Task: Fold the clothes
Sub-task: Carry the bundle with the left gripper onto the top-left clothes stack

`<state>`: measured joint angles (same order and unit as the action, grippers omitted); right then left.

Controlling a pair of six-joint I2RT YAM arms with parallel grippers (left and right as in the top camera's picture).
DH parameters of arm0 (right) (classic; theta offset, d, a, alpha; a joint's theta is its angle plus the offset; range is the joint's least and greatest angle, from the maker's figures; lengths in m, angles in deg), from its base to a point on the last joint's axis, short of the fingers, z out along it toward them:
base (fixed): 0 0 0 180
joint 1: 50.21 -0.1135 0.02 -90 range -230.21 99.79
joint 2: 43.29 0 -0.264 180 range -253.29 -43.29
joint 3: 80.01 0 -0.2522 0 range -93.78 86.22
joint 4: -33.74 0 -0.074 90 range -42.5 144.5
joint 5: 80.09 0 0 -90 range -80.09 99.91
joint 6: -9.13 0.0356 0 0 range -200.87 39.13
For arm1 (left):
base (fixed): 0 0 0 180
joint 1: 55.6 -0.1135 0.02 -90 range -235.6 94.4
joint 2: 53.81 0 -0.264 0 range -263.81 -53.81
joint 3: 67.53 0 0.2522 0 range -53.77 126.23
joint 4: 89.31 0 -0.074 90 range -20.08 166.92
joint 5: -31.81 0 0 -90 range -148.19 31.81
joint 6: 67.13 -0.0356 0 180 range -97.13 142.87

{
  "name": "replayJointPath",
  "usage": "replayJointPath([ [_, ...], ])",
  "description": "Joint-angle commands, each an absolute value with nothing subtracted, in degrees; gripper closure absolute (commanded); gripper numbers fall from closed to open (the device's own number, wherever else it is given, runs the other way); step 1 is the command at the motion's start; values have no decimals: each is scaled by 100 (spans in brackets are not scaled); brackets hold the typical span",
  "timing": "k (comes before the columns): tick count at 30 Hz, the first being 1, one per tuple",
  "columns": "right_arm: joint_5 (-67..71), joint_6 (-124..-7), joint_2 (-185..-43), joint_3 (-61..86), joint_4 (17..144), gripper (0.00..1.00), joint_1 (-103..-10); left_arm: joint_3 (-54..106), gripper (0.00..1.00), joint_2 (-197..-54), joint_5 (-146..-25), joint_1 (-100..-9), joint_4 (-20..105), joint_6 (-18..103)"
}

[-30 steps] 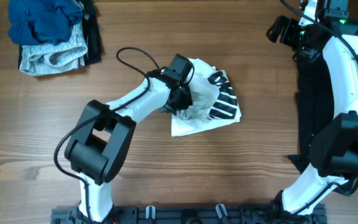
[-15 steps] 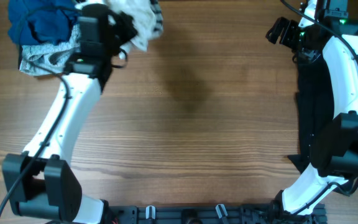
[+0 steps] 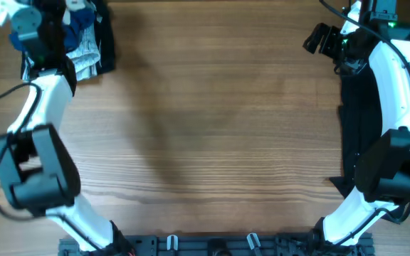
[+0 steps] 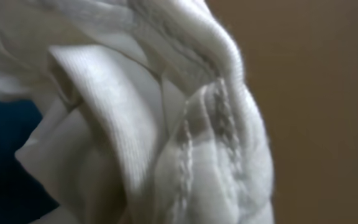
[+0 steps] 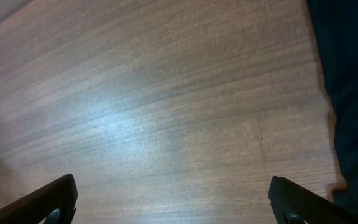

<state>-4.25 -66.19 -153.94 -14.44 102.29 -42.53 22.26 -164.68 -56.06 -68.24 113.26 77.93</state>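
The white shirt [image 3: 84, 53] with small black marks is held bunched above the clothes pile at the table's far left corner. It fills the left wrist view [image 4: 185, 137] as wrinkled white fabric with a ribbed seam, pressed close to the camera. My left gripper [image 3: 48, 41] is over that pile, holding the shirt. Its fingers are hidden by fabric. My right gripper [image 3: 319, 37] hangs open and empty above bare table at the far right; both fingertips show wide apart in the right wrist view [image 5: 179, 205].
A blue garment [image 3: 77, 18] and a dark garment [image 3: 107, 43] sit in the same pile. A dark blue patch shows at the left wrist view's left edge [image 4: 5, 168]. A black cloth [image 3: 351, 128] runs along the right table edge, also in the right wrist view [image 5: 353, 74].
My left arm lifted the white shirt from the table's middle and swung it left to the far left pile. The right arm has not moved.
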Motion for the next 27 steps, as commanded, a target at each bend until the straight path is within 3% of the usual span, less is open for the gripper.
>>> replayJointPath([
  [1, -519, -6580, -15497, -1527, 10308, 0, -4286, 2277, 96, -17244, -5012, -7097, 11615, 8580],
  [4, -519, -6566, -15497, -1527, 10318, 0, -4286, 2274, 94, -17687, -4977, -7314, 11208, 8591],
  [5, -519, -6562, -15497, -1527, 10308, 0, -4286, 2274, 81, -17731, -4974, -7359, 11042, 8589],
  [6, -519, -6536, -15497, -1527, 10281, 0, -4286, 2274, 55, -17738, -4977, -7414, 10762, 8587],
  [7, -523, -6490, -15497, -1527, 10255, 0, -4286, 2274, 21, -17736, -4983, -7445, 10485, 8563],
  [8, -521, -6396, -15497, -1527, 10231, 0, -4286, 2274, 0, -17731, -5154, -7471, 10270, 8305],
  [12, -689, -6392, -15497, -1527, 10109, 0, -4290, 2274, 0, -17574, -7123, -7488, 9827, 5822],
  [14, -689, -6398, -15497, -1527, 10115, 0, -4292, 2274, 0, -17209, -7683, -7502, 8992, 4891],
  [21, -687, -6433, -15497, -1527, 10106, 0, -4290, 2274, 0, -15493, -6557, -7700, 5589, 3162],
  [24, -689, -6427, -15497, -1527, 10085, 0, -4290, 2274, 0, -15014, -6800, -7692, 5720, 2541],
  [27, -691, -6416, -15497, -1527, 10069, 0, -4297, 2274, 0, -15030, -6797, -7550, 7254, 1986],
])
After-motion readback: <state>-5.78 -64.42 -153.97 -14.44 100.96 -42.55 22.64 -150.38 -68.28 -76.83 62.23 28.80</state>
